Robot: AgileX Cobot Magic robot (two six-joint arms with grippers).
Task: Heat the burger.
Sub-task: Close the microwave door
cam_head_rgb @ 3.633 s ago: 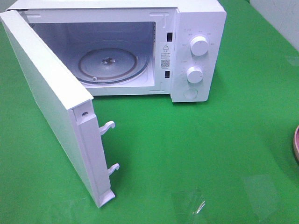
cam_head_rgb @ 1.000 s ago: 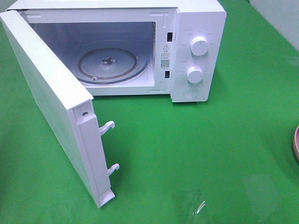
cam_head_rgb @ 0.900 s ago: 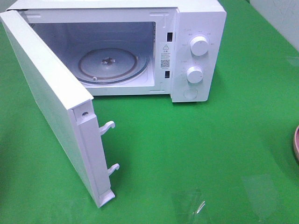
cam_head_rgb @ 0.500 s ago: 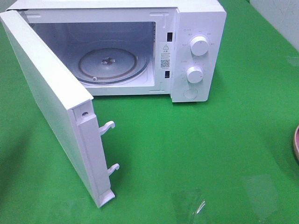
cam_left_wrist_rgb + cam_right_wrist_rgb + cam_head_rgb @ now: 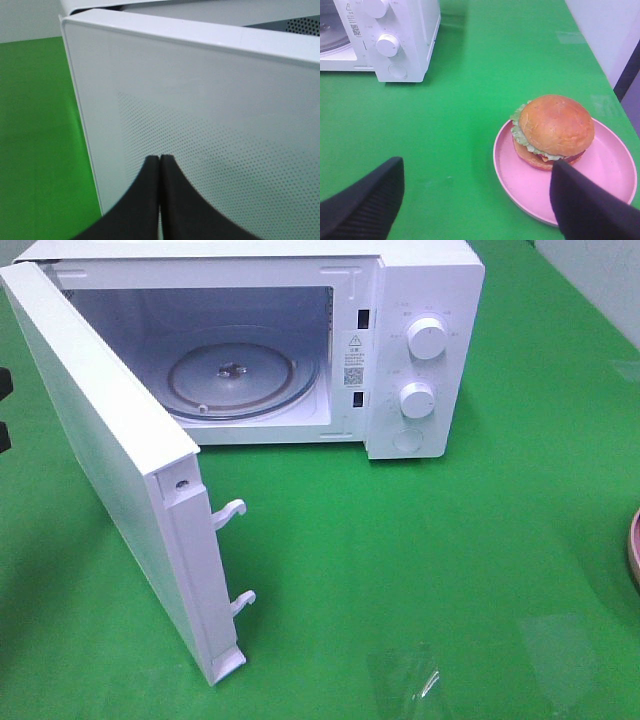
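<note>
Green cloth (image 5: 480, 570) covers the whole table, and a white microwave (image 5: 420, 350) is set at its far side with the door (image 5: 110, 470) swung wide open toward the near left. The door's free edge, with two white latch hooks (image 5: 232, 512), juts out over the cloth, so the left approach to the cavity is narrowed by it. The glass turntable (image 5: 235, 375) is seen bare inside the cavity, and the cavity mouth is unobstructed from the front and right. A broad strip of uncovered cloth is left between the microwave's control panel, with its two knobs (image 5: 427, 340), and the right edge of the table.

The burger (image 5: 554, 131) is seen from the right wrist camera, resting on a pink plate (image 5: 610, 175) near the right edge of the table, well apart from the microwave. Only a sliver of the plate's rim (image 5: 634, 550) is caught at the right border of the high view. The right gripper (image 5: 475, 197) is held short of the plate with its fingers (image 5: 362, 200) spread wide, nothing between them.

The left gripper (image 5: 159, 165) is pointed at the perforated outer face of the door, its fingers (image 5: 142, 200) pressed together on nothing; whether the tips touch the door cannot be told.
</note>
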